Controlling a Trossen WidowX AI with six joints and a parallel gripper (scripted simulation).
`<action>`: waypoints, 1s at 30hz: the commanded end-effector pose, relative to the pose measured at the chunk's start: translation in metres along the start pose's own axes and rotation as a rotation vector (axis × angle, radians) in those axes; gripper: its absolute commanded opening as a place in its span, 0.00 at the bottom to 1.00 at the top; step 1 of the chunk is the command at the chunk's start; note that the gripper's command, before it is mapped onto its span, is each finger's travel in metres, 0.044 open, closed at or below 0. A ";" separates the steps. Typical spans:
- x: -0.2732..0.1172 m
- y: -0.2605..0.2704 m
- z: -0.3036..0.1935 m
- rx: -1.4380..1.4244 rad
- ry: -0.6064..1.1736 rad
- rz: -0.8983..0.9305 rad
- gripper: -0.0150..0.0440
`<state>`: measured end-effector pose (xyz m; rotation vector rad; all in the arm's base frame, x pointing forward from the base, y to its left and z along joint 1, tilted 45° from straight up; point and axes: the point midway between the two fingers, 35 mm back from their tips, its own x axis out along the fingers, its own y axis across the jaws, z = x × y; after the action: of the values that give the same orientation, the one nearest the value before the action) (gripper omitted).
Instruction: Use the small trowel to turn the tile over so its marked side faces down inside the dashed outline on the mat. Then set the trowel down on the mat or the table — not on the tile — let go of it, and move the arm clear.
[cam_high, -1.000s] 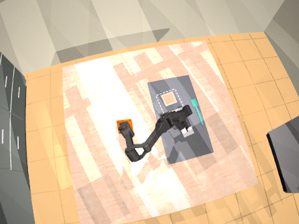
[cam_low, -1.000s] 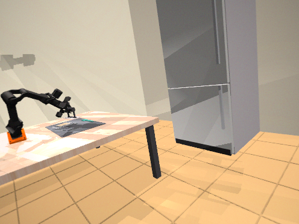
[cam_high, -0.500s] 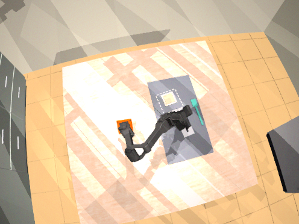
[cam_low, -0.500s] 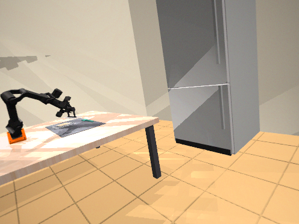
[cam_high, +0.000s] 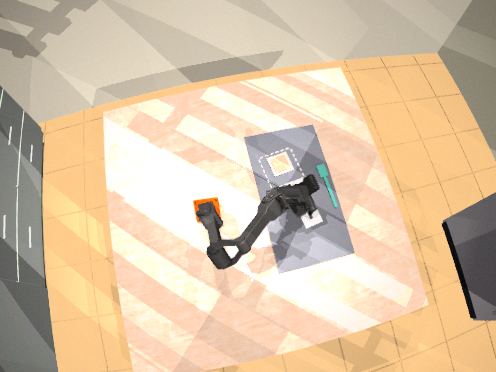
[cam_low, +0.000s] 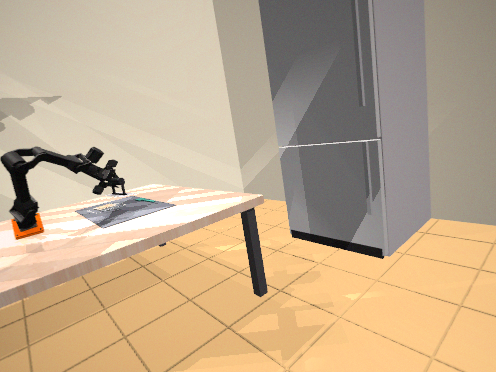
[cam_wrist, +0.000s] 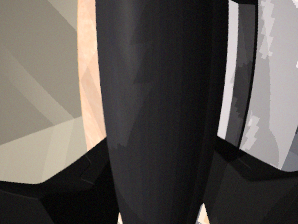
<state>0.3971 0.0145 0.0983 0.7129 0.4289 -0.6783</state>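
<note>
The tile (cam_high: 280, 164), a pale-bordered square with a tan centre, lies flat inside the dashed outline (cam_high: 261, 165) on the grey-blue mat (cam_high: 300, 257) (cam_low: 105, 222). My gripper (cam_high: 311, 212) (cam_low: 120, 192) is shut on the small trowel and holds it above the mat, clear of the tile. The trowel's pale, squarish blade (cam_high: 314, 220) shows just beyond the fingers. Its dark handle (cam_wrist: 160, 80) fills the middle of the wrist view. The arm covers the mat beside the outline's near corner. Which side of the tile is marked, I cannot tell.
A teal flat-headed tool (cam_high: 322, 171) (cam_low: 145, 200) lies on the mat beyond the gripper, near its far long edge. The arm's orange base (cam_high: 198, 202) (cam_low: 25, 233) stands on the wooden table (cam_high: 165, 300) (cam_low: 210, 210). A grey fridge (cam_low: 325, 190) stands beyond the table.
</note>
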 end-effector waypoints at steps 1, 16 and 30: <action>-0.001 0.003 0.000 -0.002 0.003 0.010 0.25; 0.003 -0.004 0.014 -0.011 0.015 -0.009 0.25; 0.006 -0.024 0.070 -0.051 0.069 -0.024 0.25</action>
<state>0.3928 -0.0436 0.1187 0.6855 0.5167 -0.6878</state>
